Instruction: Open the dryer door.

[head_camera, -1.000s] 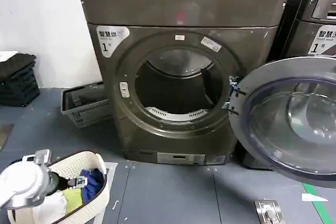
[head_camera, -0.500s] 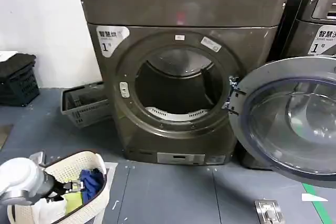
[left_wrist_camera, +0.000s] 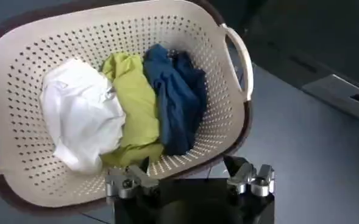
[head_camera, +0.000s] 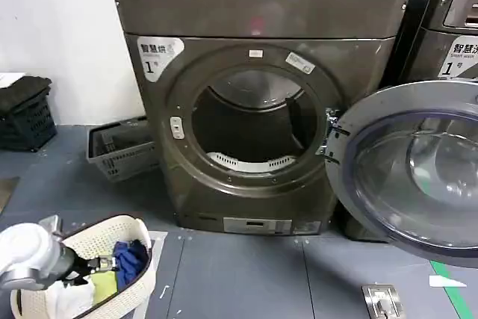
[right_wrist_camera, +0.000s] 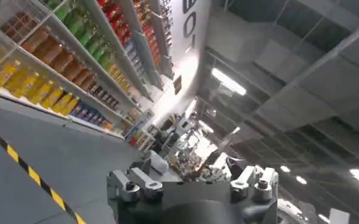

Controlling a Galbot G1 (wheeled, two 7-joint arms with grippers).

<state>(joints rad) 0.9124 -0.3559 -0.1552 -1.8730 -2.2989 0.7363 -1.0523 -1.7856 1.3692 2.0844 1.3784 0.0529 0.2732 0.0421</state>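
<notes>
One dryer door stands swung wide at the machine's right; it looks rigid, heavy and smooth, best held at its rim. Left gripper hovers spread, empty, over a laundry basket; right gripper spread, empty.

The dryer door runs off the right edge, its far rim lost. The second machine is cropped too. The left arm covers part of the laundry basket, itself cut off at the bottom.

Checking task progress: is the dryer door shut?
No: the door hangs swung wide to the right, leaving the drum opening exposed.
</notes>
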